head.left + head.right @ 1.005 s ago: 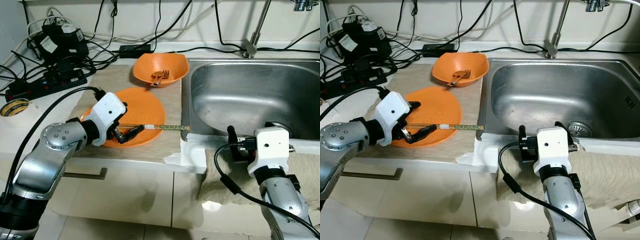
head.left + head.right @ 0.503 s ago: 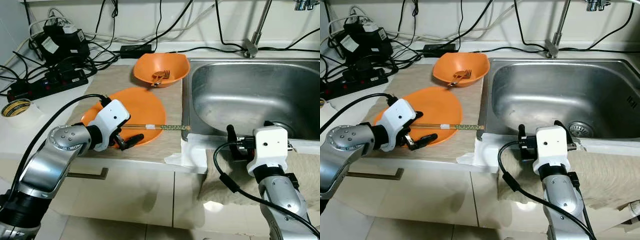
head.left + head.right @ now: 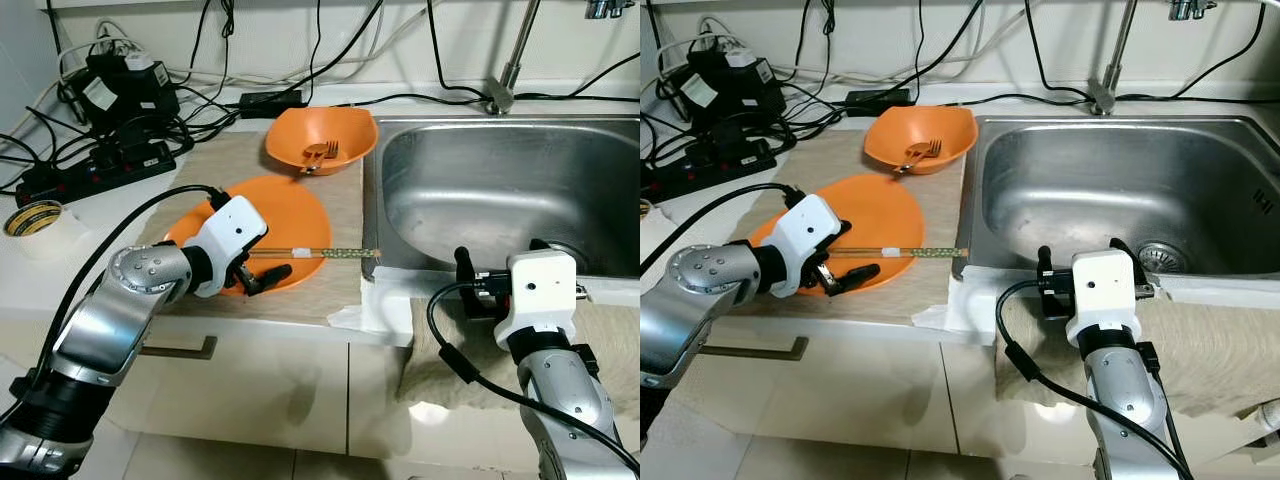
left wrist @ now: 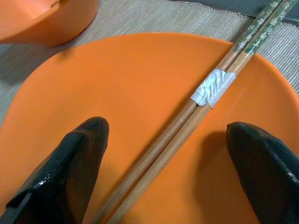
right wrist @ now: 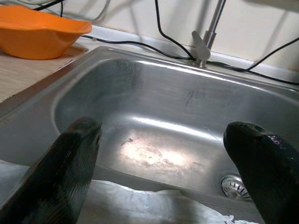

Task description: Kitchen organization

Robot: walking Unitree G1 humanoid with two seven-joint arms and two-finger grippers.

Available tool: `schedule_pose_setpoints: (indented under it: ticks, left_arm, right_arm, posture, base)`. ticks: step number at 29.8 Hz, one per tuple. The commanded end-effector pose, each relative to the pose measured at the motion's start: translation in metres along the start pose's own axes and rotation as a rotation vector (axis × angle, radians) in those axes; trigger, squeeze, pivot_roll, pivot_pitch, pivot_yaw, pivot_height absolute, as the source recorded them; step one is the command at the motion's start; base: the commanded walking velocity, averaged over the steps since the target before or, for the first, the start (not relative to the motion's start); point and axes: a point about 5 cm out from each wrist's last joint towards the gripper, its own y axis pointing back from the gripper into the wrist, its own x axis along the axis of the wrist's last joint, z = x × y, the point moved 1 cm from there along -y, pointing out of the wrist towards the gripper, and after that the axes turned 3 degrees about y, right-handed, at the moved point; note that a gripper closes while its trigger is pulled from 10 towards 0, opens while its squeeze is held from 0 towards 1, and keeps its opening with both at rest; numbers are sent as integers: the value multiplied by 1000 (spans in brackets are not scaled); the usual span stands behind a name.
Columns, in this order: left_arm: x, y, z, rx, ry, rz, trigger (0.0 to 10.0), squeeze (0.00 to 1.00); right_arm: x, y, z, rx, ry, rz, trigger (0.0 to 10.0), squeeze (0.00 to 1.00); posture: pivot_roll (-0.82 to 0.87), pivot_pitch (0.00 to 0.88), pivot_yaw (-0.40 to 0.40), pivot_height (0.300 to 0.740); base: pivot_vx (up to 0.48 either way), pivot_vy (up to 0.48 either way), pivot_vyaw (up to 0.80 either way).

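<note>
The chopsticks, a pair bound with a strip of pale tape, lie flat across my orange plate, their patterned tips reaching past its rim toward the sink. My left gripper sits low over the near edge of the plate with its fingers spread apart, one on each side of the chopsticks' plain ends; the sticks run between them and touch neither, so I hold nothing. The plate rests on a woven mat on the counter. Behind it on the same mat stands an orange bowl with an orange fork inside. Off to my left are a roll of tape and a tangle of black cables and a power strip. My right gripper hangs at the front edge of the sink, fingers wide apart and empty, pointing over a crumpled cloth toward the basin and its drain. The faucet rises at the back.
</note>
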Motion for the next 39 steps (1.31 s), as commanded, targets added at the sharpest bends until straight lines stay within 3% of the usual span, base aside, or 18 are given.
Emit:
schedule_pose_setpoints:
  ticks: [1, 19, 20, 21, 22, 24, 25, 27, 35, 36, 38, 39]
  left_arm:
    - [-9, -1, 0, -11, 15, -61, 10000, 0]
    - [-21, -5, 5, -60, 113, -127, 10000, 0]
    - [-22, -5, 6, -67, 125, -130, 6510, 0]
    - [-22, -5, 6, -72, 134, -131, 6510, 0]
    - [-22, -5, 7, -76, 147, -133, 4510, 0]
    - [-23, -6, 7, -82, 171, -139, 4863, 0]
    - [-24, -6, 7, -88, 189, -143, 7098, 0]
    - [-26, -7, 9, -107, 220, -152, 8471, 0]
    - [-35, -7, 10, -135, 252, -207, 9333, 0]
    - [-36, -8, 10, -135, 252, -211, 7647, 0]
    - [-36, -8, 10, -135, 252, -218, 7020, 0]
    - [-37, -9, 10, -135, 251, -222, 4471, 0]
  right_arm:
    - [2, -1, 1, -11, 3, 10, 10000, 0]
    - [3, -1, 1, -13, 7, 12, 10000, 0]
    - [3, -2, 2, -14, 7, 13, 10000, 0]
    - [3, -2, 2, -14, 7, 14, 10000, 0]
    - [3, -2, 2, -14, 8, 15, 10000, 0]
    - [4, -3, 2, -15, 8, 17, 10000, 0]
    - [5, -4, 2, -15, 8, 19, 10000, 0]
    - [6, -4, 2, -15, 8, 21, 10000, 0]
    - [6, -5, 2, -11, 9, 23, 10000, 0]
    - [6, -5, 2, -11, 10, 23, 10000, 0]
    - [6, -5, 2, -12, 10, 22, 10000, 0]
    - [6, -5, 2, -12, 11, 23, 10000, 0]
  posture:
    - [-23, 0, 96, 736]
    - [-26, 0, 96, 736]
    - [-26, 0, 96, 736]
    - [-26, 0, 96, 736]
    - [-26, 0, 96, 736]
    - [-26, 0, 96, 736]
    - [-25, 0, 96, 736]
    - [-24, 0, 96, 736]
    - [-23, 0, 98, 736]
    - [-23, 0, 98, 736]
    - [-24, 0, 97, 736]
    - [-25, 0, 98, 736]
  base:
    - [0, 0, 0]
    - [0, 0, 0]
    - [0, 0, 0]
    - [0, 0, 0]
    - [0, 0, 0]
    - [0, 0, 0]
    - [0, 0, 0]
    - [0, 0, 0]
    - [0, 0, 0]
    - [0, 0, 0]
    - [0, 0, 0]
    - [0, 0, 0]
